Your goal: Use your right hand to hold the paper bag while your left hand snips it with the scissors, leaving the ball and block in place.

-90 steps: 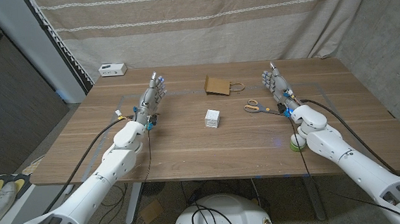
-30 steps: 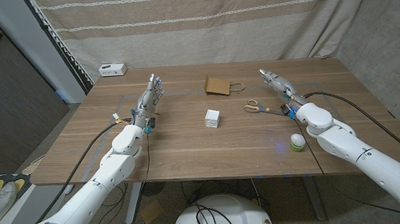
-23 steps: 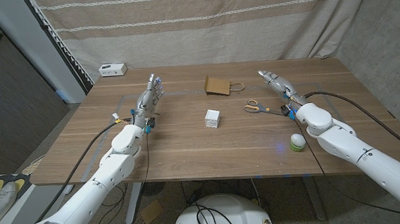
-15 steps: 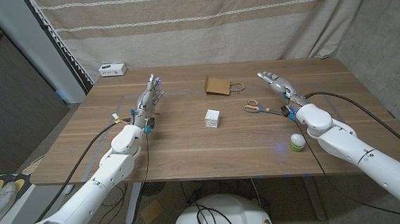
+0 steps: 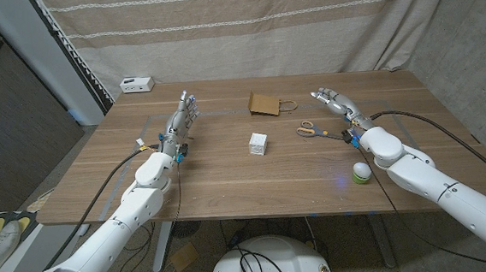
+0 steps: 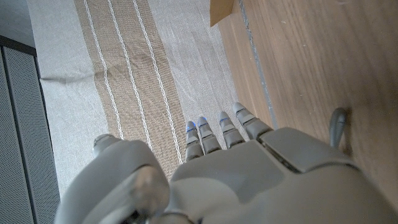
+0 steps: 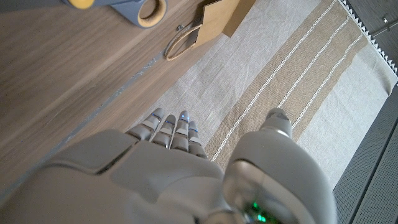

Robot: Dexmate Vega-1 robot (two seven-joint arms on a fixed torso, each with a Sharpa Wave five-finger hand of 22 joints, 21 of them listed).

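— Right hand (image 5: 332, 101): we record it released, fingers spread and grasping nothing, near the table's (image 5: 229, 175) far right. Scissors (image 5: 312, 129) lie just beside it at its seven o'clock.

— And the left hand (image 5: 182, 119)?

— Likewise released, fingers extended, holding nothing, far left of centre, well apart from every object.

— Where is the paper bag (image 5: 266, 103)?

— We find it near the far edge, at nine o'clock from the right hand, handle toward that hand. Bare wood lies between them.

— Other items?

— White block (image 5: 258, 143) at table centre, six o'clock from the bag. Ball (image 5: 361, 172) close to the near edge, beside the right forearm.
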